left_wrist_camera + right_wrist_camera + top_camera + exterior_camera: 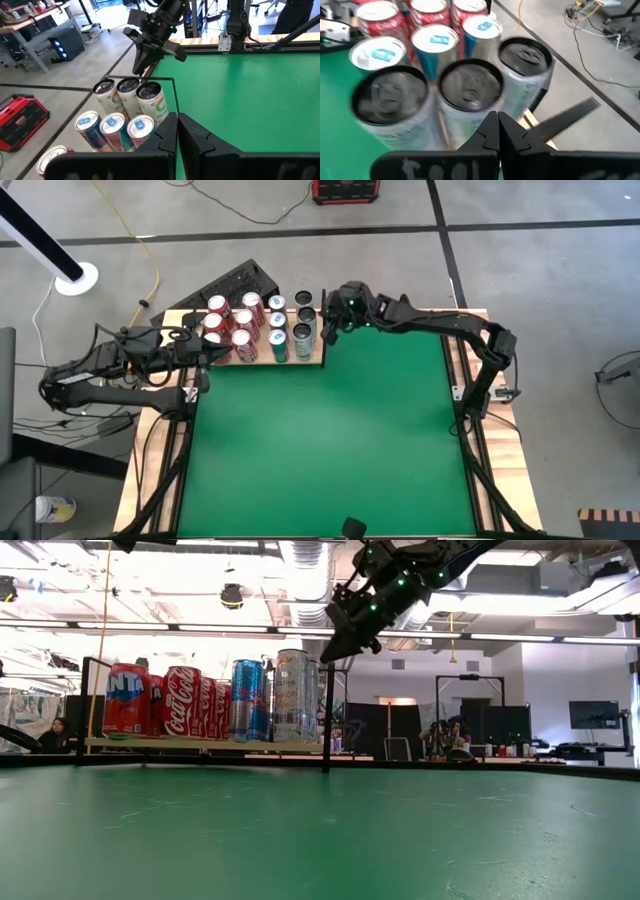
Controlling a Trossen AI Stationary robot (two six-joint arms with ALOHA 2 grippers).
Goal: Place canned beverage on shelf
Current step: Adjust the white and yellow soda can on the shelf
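Note:
The pale-wood shelf (316, 360) stands at the table's far left, raised on thin black posts (327, 715). Several cans stand upright on it: red ones (232, 325) at the left, blue ones (277, 330) in the middle, and silver ones with dark tops (303, 315) at the right. My right gripper (328, 328) is shut and empty. It hovers above and just right of the silver cans (470, 87). My left gripper (208, 352) is shut and empty at the shelf's near left, beside the cans (142, 125).
The green felt tabletop (330, 440) lies open near and to the right of the shelf. A black case (235, 280) lies just beyond the shelf, off the table. Wooden side strips (462, 350) run along the table edges. A person (55, 735) sits far behind the table.

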